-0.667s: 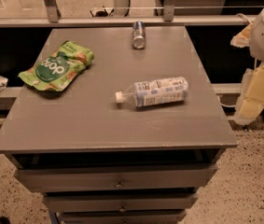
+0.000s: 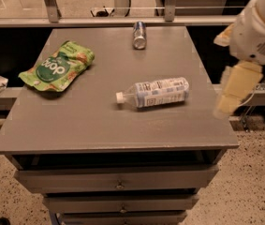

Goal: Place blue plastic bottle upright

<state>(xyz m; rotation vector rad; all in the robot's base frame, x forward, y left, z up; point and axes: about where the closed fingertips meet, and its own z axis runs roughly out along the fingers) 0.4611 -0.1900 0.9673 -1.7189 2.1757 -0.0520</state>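
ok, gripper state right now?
Gripper: cannot tell if open or closed. It is off the table's right edge, apart from the bottle, which lies on its side.

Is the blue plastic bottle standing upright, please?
No, the blue plastic bottle lies on its side, while the claw hangs beside the table.

Grey drawer cabinet (image 2: 118, 178) stands on speckled floor (image 2: 258, 189), metal railing (image 2: 76, 22) behind.

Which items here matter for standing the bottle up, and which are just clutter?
Job: blue plastic bottle, lying on its side, centre; gripper, to its right, apart from it.
Lying about: green pouch, back left; metal can, far back.
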